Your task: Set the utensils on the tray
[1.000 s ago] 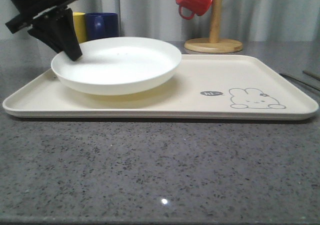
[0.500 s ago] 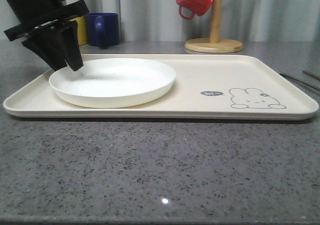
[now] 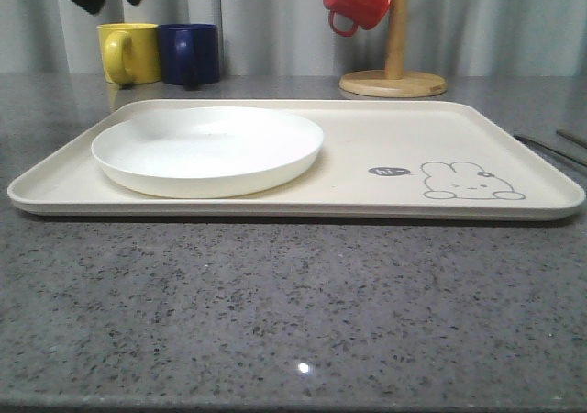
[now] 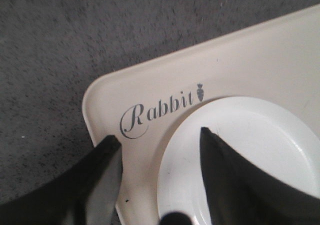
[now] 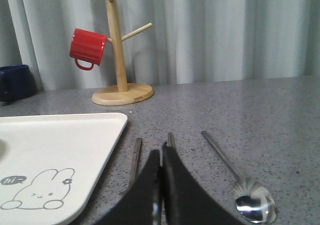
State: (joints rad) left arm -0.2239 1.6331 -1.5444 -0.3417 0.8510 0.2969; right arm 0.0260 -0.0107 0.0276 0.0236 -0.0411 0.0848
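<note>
We judge the nearest risk to sit with the right gripper [image 5: 160, 185]; its fingers are pressed together with nothing between them, low in the right wrist frame, and the thin steel lies flat on the stone, so a pinch from there could skid off or push a piece away. The spoon [image 5: 252, 203] rests at lower right of that frame, its handle running up and left; the chopsticks [image 5: 135, 156] lie just beside the tray's edge, one partly hidden behind the fingers; we cannot pick out the fork. A careless sweep could also knock the tray [image 3: 514, 161], which lies across the middle of the front frame with the plate [image 3: 207, 149] resting on its left half. Farther back, the left gripper [image 4: 157, 155] hovers half open and empty above the plate's rim and the "Rabbit" script; in the front frame its dark tips show at the upper left corner, above the yellow mug [image 3: 128, 52]; a low swing there could clip it.
</note>
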